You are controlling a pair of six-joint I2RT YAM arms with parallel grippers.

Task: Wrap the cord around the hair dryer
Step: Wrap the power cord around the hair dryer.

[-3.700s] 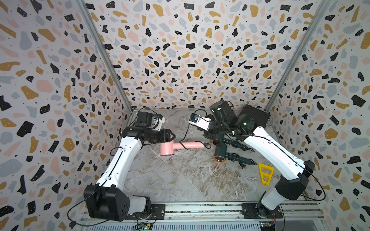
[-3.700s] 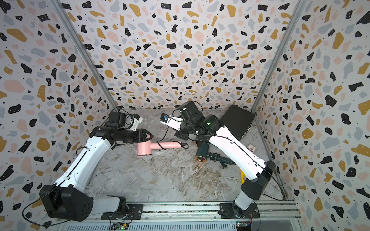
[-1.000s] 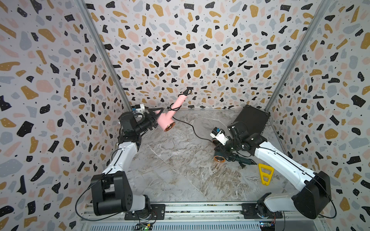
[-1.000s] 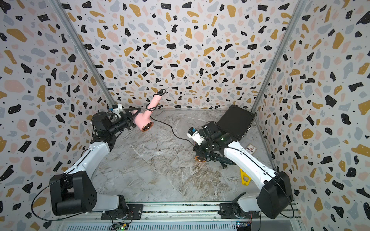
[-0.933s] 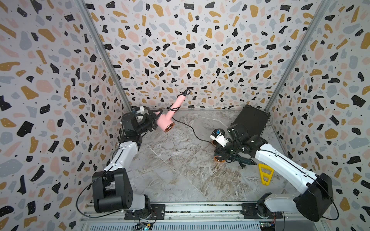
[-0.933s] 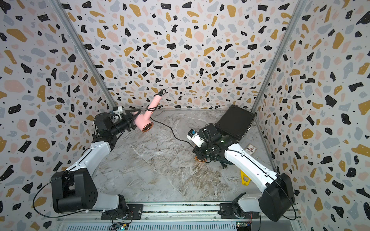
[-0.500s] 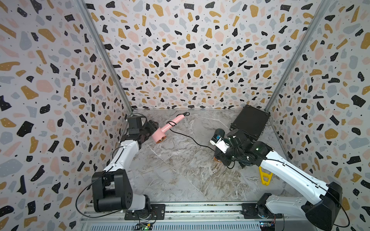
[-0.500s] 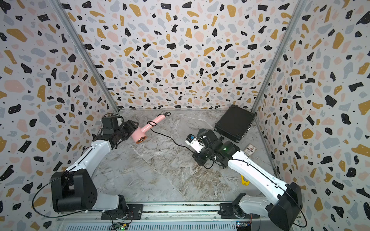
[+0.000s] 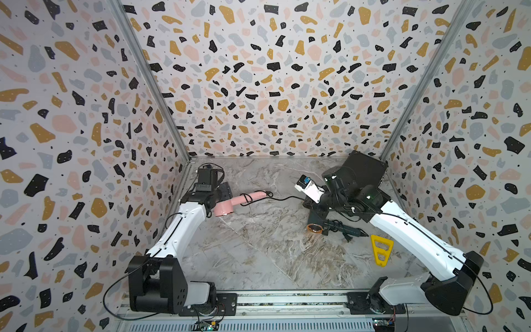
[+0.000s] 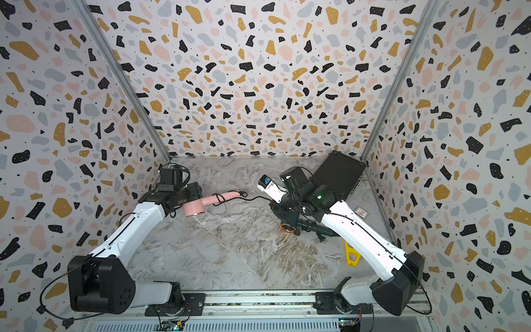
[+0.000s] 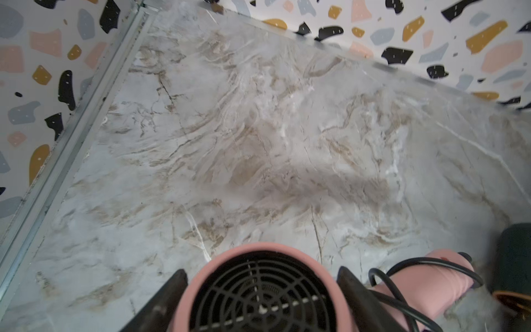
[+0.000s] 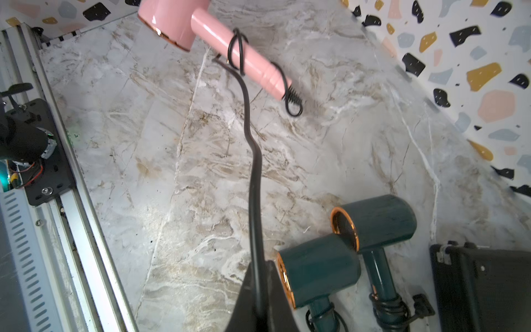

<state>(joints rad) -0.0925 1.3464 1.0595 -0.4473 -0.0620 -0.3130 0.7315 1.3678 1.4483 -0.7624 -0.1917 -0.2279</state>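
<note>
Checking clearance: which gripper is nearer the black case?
Right. The right gripper, shut on the cord, sits close beside the black case; the left gripper clamps the pink hair dryer well away on the opposite side.

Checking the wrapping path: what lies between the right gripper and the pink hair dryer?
Only the black cord, running from the right gripper to the pink hair dryer over bare marble floor, as the right wrist view shows.
</note>
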